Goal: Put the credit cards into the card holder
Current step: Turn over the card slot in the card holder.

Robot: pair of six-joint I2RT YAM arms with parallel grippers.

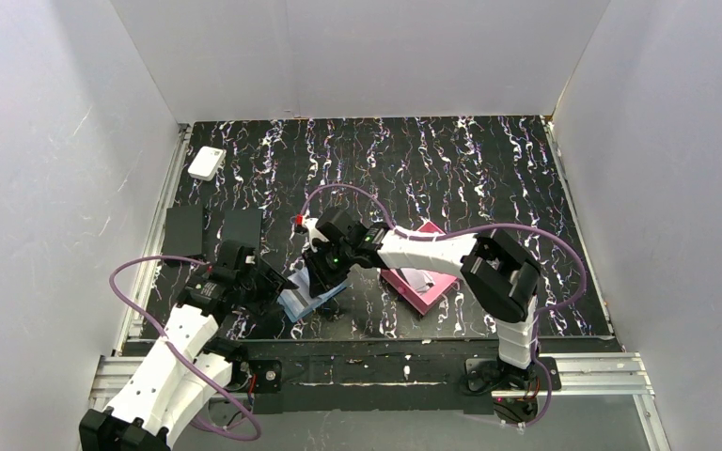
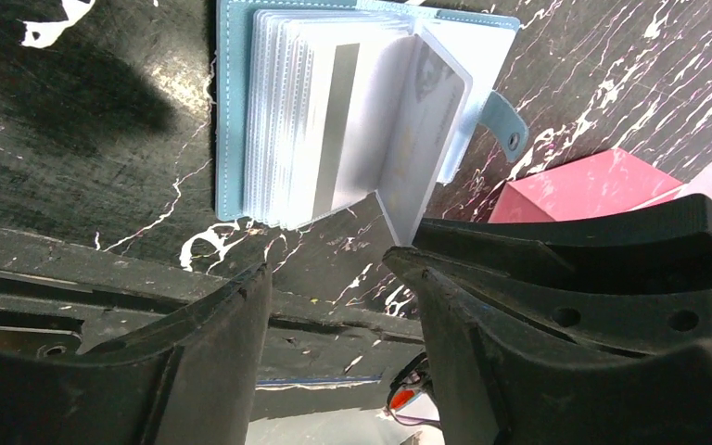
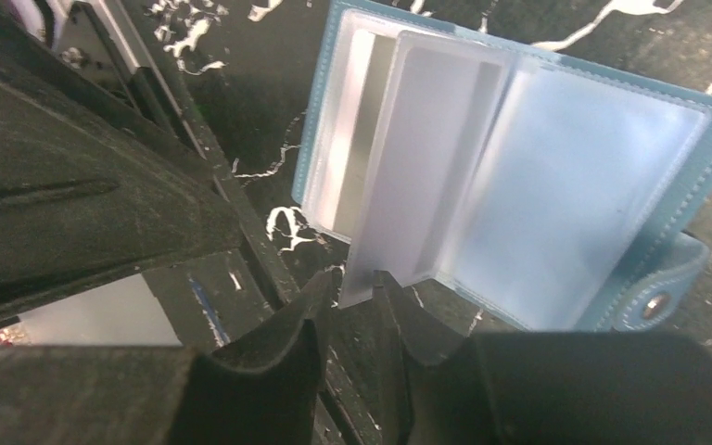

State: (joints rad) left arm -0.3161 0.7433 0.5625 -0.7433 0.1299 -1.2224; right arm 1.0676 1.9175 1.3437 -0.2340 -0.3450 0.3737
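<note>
Your left tool (image 2: 329, 269) hangs with its jaws apart and empty, just short of the card holder (image 2: 232, 111). That holder lies open on the bench (image 2: 74, 185), towards its 6 o'clock edge. Your right tool (image 3: 352, 283) has its fingers narrowly apart astride a clear sleeve (image 3: 426, 167). One striped credit card (image 2: 334, 130) sits pocketed. This card looks seated to me. Next, check the pink tray (image 1: 437, 287) at the holder's 3 o'clock for another.
</note>
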